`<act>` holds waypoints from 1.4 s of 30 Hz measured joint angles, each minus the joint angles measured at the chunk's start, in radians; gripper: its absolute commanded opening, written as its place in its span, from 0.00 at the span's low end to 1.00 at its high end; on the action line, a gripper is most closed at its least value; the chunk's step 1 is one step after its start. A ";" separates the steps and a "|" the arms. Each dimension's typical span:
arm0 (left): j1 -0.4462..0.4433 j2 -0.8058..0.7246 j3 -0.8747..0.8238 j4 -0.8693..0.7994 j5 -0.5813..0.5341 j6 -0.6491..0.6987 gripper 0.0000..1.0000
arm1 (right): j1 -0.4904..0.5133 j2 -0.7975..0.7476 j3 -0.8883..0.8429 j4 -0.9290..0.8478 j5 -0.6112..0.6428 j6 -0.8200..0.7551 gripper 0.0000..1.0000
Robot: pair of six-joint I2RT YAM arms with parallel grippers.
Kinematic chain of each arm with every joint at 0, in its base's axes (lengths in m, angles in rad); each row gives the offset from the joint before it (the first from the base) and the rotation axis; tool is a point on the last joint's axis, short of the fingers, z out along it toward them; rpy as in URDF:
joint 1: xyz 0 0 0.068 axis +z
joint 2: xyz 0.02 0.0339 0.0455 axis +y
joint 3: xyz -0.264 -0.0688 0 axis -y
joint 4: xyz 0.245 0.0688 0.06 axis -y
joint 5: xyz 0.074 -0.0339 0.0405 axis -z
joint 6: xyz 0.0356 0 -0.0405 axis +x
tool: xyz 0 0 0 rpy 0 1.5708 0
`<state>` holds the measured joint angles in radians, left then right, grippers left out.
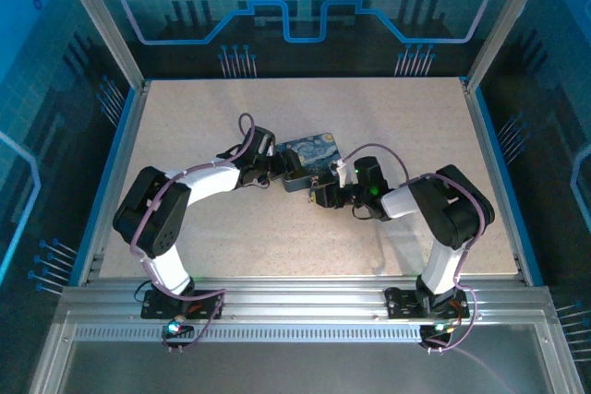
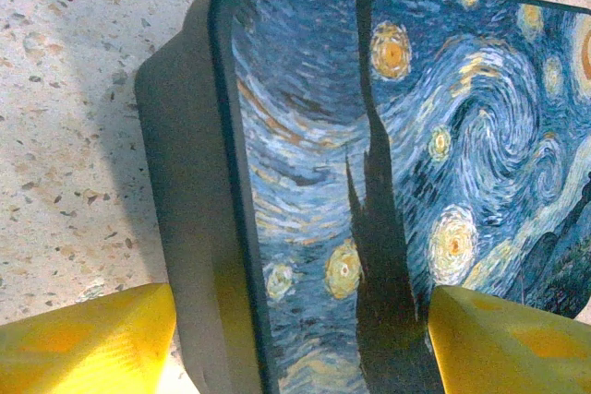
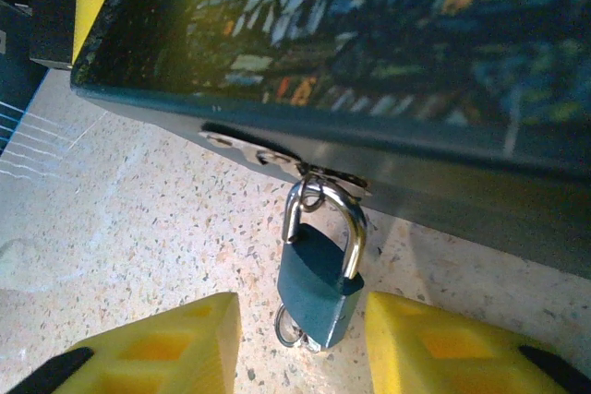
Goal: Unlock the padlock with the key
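The painted box [image 1: 312, 156] stands near the middle of the desk [image 1: 203, 126], and both arms reach to it from the near side. The left pincer [image 1: 280, 169] is at the box's left end and the right pincer [image 1: 323, 193] is at its near wall.

In the left wrist view the left pincer [image 2: 300, 306] is spread wide. One yellow finger [image 2: 88, 343] is just beside the dark side wall of the box [image 2: 194, 228]. The other finger [image 2: 508, 343] is over the lid with the blue and yellow swirls. I cannot tell if they press on the box.

In the right wrist view the padlock [image 3: 319, 283] hangs on a metal hasp [image 3: 277, 156] on the box wall. Its silvery shackle goes through the hasp loop and looks closed. The blue body is tilted, with its lower end on the desk. At this lower end there is a small metal ring with a thin piece, the key [image 3: 297, 334]; it is too small to see more.

The right pincer [image 3: 303, 311] is spread, with one finger on each side of the padlock body. On one side a strip of desk shows between finger and body, and on the other side the finger is just beside the body. It is not pinching the padlock.
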<state>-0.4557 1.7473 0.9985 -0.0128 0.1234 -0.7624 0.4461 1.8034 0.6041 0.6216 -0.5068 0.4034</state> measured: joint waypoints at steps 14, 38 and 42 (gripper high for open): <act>-0.006 -0.003 -0.001 0.000 -0.012 -0.022 0.74 | 0.000 0.010 0.000 0.001 0.028 0.012 0.17; -0.033 -0.023 -0.033 0.022 -0.040 -0.051 0.74 | 0.000 0.021 -0.002 0.047 0.024 0.050 0.24; -0.034 -0.023 -0.033 0.022 -0.041 -0.051 0.74 | 0.000 0.024 -0.002 0.054 0.023 0.053 0.22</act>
<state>-0.4896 1.7245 0.9657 0.0093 0.0826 -0.8139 0.4461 1.8275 0.6025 0.6754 -0.4835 0.4568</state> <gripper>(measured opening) 0.736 0.228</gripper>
